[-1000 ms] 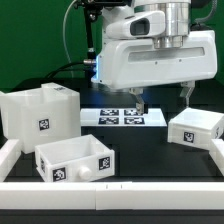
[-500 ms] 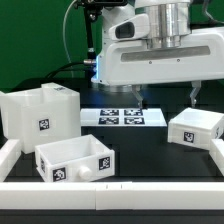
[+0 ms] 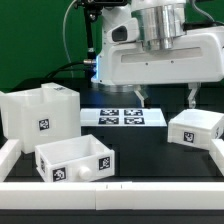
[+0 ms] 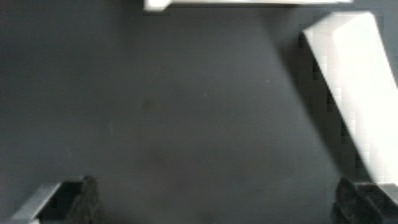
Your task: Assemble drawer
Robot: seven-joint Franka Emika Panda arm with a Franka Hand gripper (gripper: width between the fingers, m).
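Observation:
The drawer's large white housing (image 3: 40,115) stands at the exterior view's left. One open-top tray (image 3: 75,158) with a round knob (image 3: 88,172) sits in front of it. The second tray (image 3: 195,128) sits at the exterior view's right. My gripper (image 3: 166,96) is open and empty. It hangs above the dark table between the marker board (image 3: 122,116) and the right tray, touching nothing. In the wrist view my gripper (image 4: 217,205) shows two dark fingertips (image 4: 68,200) wide apart over bare table. A white part's edge (image 4: 352,90) runs along one side; I cannot tell which part it is.
Low white rails edge the table at the front (image 3: 110,195) and at the exterior view's right (image 3: 217,150). The arm's bulky white wrist body (image 3: 165,55) hangs over the back of the table.
My gripper has shifted a little toward the exterior view's right. The fingers stay open. The drawer parts have not moved.

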